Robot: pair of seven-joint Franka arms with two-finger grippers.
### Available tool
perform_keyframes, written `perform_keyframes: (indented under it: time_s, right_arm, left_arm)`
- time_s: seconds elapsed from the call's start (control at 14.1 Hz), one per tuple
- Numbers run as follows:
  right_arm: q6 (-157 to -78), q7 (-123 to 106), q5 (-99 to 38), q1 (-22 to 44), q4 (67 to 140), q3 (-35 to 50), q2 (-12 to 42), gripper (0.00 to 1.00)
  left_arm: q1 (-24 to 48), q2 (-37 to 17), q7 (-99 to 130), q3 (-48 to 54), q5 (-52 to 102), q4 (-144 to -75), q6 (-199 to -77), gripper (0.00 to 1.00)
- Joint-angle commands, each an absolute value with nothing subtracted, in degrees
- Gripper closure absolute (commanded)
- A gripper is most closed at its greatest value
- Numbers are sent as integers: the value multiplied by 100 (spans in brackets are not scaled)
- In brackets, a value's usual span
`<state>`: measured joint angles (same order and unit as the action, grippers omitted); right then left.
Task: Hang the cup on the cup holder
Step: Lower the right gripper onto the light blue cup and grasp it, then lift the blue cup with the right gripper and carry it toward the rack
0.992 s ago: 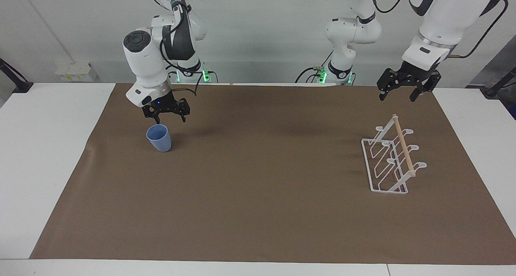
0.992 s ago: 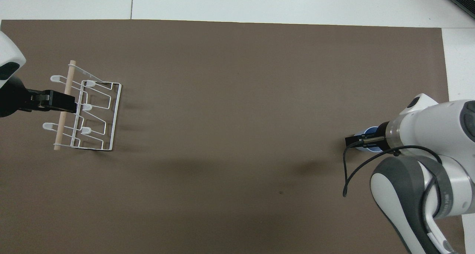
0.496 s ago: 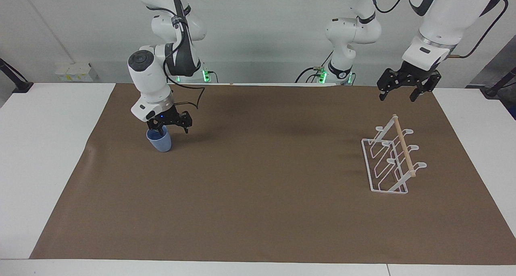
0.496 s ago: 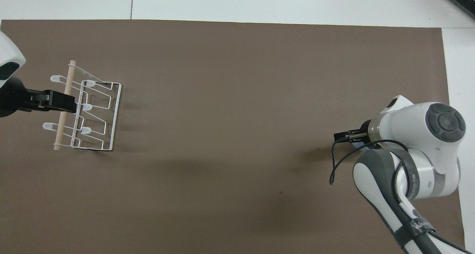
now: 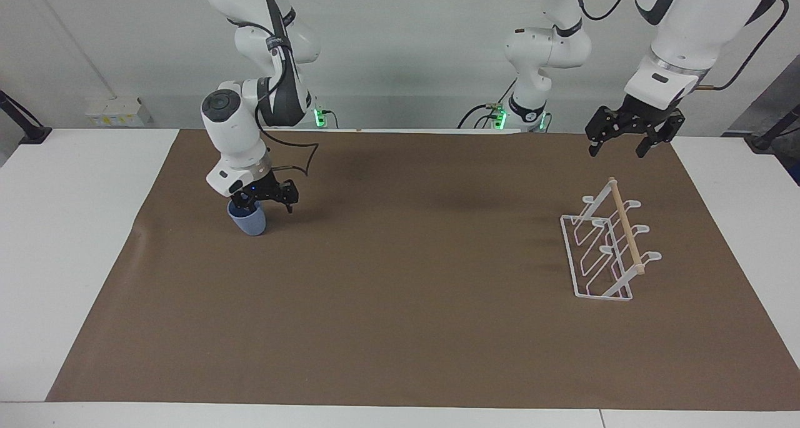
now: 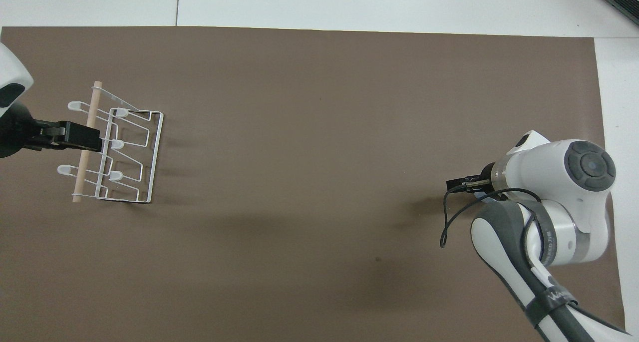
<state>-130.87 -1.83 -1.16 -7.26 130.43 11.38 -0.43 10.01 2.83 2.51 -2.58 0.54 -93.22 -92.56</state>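
The light-blue cup (image 5: 250,222) stands upright on the brown mat toward the right arm's end of the table. My right gripper (image 5: 265,205) is lowered onto its rim. One finger dips into the cup's mouth and the other hangs outside it, so the jaws stand apart. From overhead the right wrist hides nearly all of the cup (image 6: 482,195). The white wire cup holder (image 5: 609,247) with its wooden dowel sits toward the left arm's end. My left gripper (image 5: 619,142) hangs open in the air over the mat beside the holder (image 6: 125,152), waiting.
A brown mat (image 5: 406,278) covers most of the white table (image 5: 75,228). A black cable (image 6: 449,222) loops off the right wrist beside the cup. A wide stretch of bare mat lies between the cup and the holder.
My right gripper has come down from just above the cup onto its rim, one finger entering the mouth, and its fingers have drawn slightly together. The left arm has not moved.
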Motion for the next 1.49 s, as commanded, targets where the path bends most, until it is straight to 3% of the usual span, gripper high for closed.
perform_keyframes:
  time_s: [0.0, 0.28, 0.5, 0.71, 0.99, 1.42]
  right_arm:
    - [-13131, -378, -185, -905, 13061, 1169, -44, 46]
    - [-13078, -378, -185, -958, 13043, 1169, -44, 97]
    - [-12982, -378, -193, -1002, 12999, 1169, -27, 100]
    - [-12360, -378, -281, -1028, 12553, 1178, 44, 100]
    - [-11226, -378, -281, -906, 11385, 1239, 44, 100]
    - [-10812, -378, -1028, -660, 10092, 1239, 88, 100]
  left_arm:
    - [984, 369, 281, -264, 88, -9396, -9290, 0]
    - [993, 369, 290, -264, 88, -9396, -9281, 0]
    - [984, 369, 290, -264, 88, -9396, -9281, 0]
    - [993, 369, 290, -264, 88, -9396, -9281, 0]
    - [993, 369, 290, -264, 88, -9396, -9281, 0]
    - [1019, 369, 272, -255, 131, -9387, -9299, 0]
